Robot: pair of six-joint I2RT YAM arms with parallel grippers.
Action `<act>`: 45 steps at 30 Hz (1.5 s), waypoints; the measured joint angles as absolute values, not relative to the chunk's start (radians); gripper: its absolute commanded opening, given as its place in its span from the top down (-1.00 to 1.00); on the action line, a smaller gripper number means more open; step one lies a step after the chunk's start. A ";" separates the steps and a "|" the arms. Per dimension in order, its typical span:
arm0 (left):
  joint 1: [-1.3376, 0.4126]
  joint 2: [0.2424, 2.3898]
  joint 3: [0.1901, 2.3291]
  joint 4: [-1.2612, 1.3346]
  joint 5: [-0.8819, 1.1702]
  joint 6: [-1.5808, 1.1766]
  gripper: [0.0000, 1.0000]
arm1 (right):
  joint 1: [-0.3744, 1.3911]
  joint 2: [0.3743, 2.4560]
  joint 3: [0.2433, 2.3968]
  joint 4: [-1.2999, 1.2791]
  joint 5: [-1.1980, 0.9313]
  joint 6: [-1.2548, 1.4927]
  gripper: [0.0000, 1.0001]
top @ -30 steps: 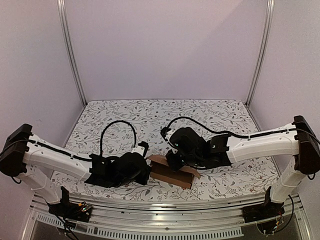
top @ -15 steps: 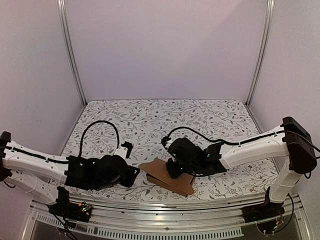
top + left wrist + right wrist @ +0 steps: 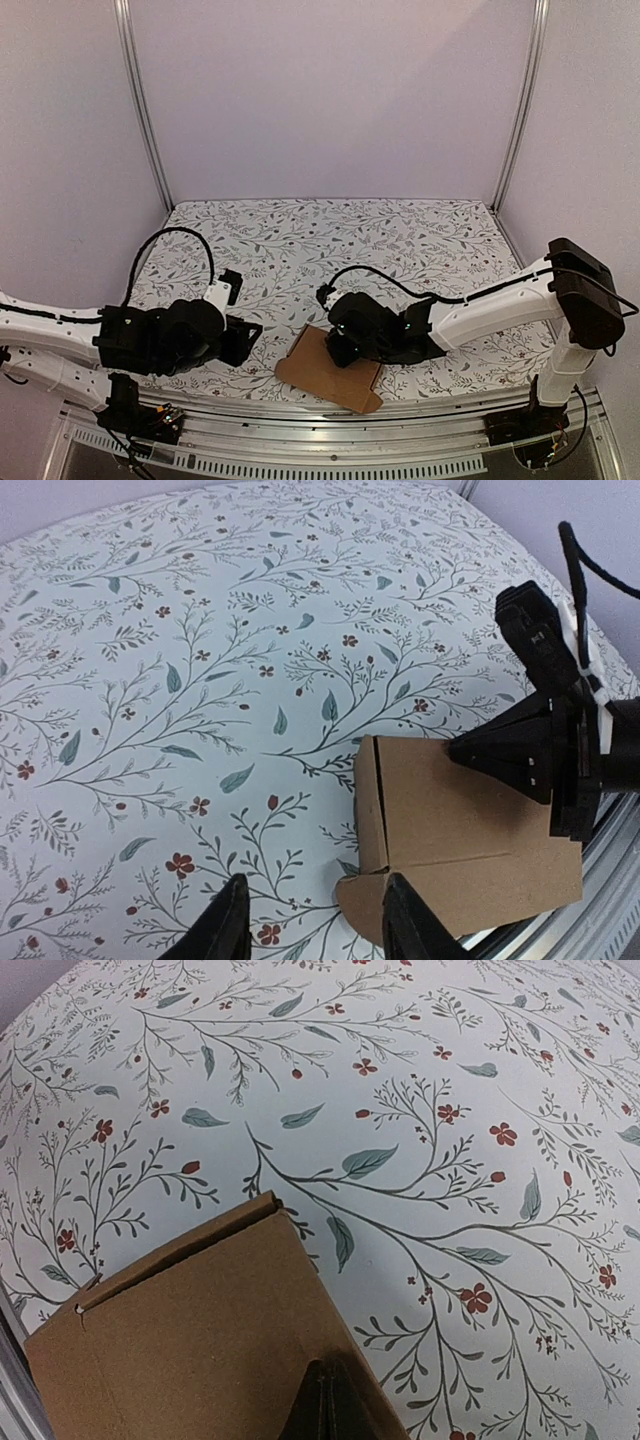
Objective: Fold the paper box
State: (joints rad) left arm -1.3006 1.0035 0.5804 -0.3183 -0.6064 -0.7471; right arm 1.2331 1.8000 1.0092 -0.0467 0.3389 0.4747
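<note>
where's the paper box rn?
Top view: the paper box sits at the near edge of the table, about centre, under the shut right gripper. The open left gripper is clear of it, to its left.

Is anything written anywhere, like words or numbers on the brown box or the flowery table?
No text can be read anywhere.
The paper box is plain brown cardboard with no print.
The tablecloth shows only leaves and flowers.
</note>
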 measured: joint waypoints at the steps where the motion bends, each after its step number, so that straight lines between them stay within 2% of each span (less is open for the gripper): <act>1: -1.301 1.007 0.584 -0.314 -0.606 -0.731 0.11 | 1.236 1.802 1.009 -0.043 0.343 0.475 0.98; 9: -1.274 1.159 0.637 -0.167 -0.506 -0.619 0.11 | 1.243 1.803 1.008 -0.036 0.359 0.475 0.96; 12: -1.237 1.222 0.639 -0.110 -0.443 -0.595 0.11 | 1.244 1.787 1.003 -0.052 0.358 0.473 0.85; 15: -1.194 1.262 0.639 -0.070 -0.383 -0.582 0.11 | 1.246 1.739 0.978 -0.099 0.353 0.473 0.48; 21: -1.103 1.316 0.639 0.013 -0.262 -0.569 0.09 | 1.251 1.583 0.928 -0.204 0.361 0.472 -0.53; 22: -1.090 1.329 0.639 0.024 -0.240 -0.568 0.09 | 1.251 1.552 0.920 -0.219 0.366 0.476 -0.84; 23: -1.081 1.340 0.639 0.031 -0.223 -0.568 0.08 | 1.251 1.522 0.910 -0.232 0.371 0.481 -0.96; 30: -1.036 1.437 0.653 0.089 -0.070 -0.569 -0.07 | 1.229 1.333 0.804 -0.326 0.381 0.563 -0.98; 35: -1.012 1.478 0.656 0.122 0.028 -0.580 -0.12 | 1.198 1.326 0.772 -0.390 0.337 0.667 -0.98; 45: -0.983 1.488 0.641 0.171 0.134 -0.636 -0.12 | 1.195 1.319 0.672 -0.339 0.180 0.829 -0.97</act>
